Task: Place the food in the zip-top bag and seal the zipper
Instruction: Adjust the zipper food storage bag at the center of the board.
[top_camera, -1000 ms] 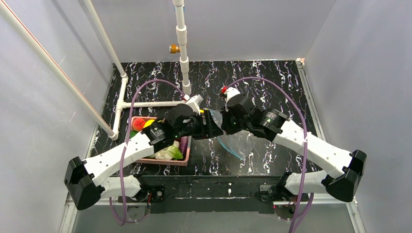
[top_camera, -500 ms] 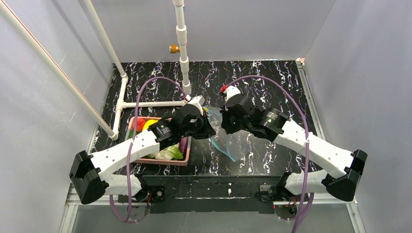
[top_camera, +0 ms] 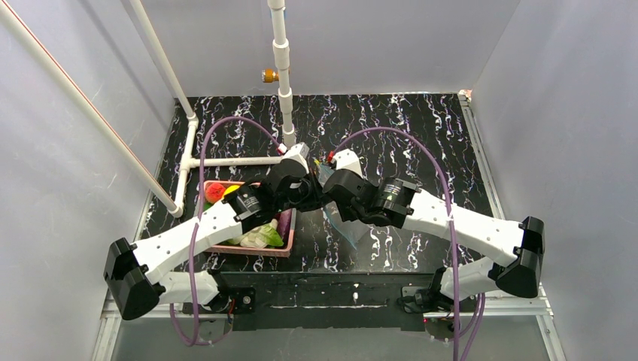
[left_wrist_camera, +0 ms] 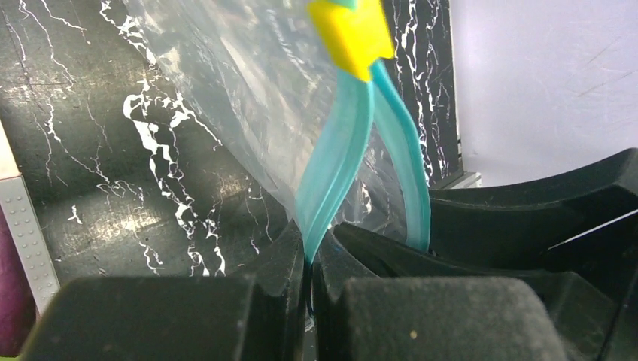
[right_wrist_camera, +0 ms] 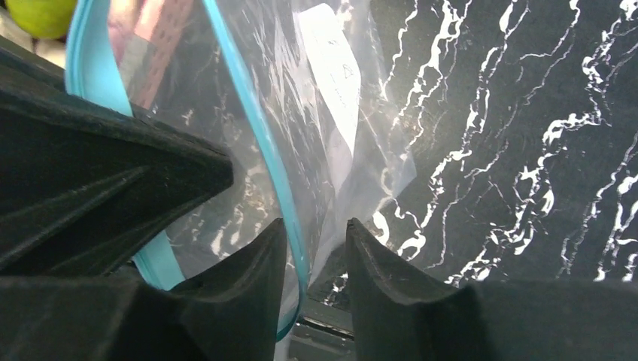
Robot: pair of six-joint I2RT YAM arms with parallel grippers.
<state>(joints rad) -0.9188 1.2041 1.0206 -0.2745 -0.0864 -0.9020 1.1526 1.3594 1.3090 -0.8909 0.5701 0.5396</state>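
Bag [top_camera: 347, 224] hangs over the table [top_camera: 391, 128], held up between both arms with its mouth parted. The left gripper [left_wrist_camera: 310, 259] is clamped on one lip of the teal zipper [left_wrist_camera: 335, 165] (a yellow slider [left_wrist_camera: 351, 34] sits farther along). The right gripper [right_wrist_camera: 312, 256] has its fingers slightly apart around the other lip. The food lies in the pink basket [top_camera: 259, 250]: leafy head [top_camera: 263, 237], red piece [top_camera: 216, 191], yellow piece [top_camera: 230, 189].

Black marbled table [top_camera: 421, 128] before me, pink basket [top_camera: 256, 251] on my left, white pipe frame [top_camera: 226, 161] behind it, grey walls [top_camera: 376, 45] around.
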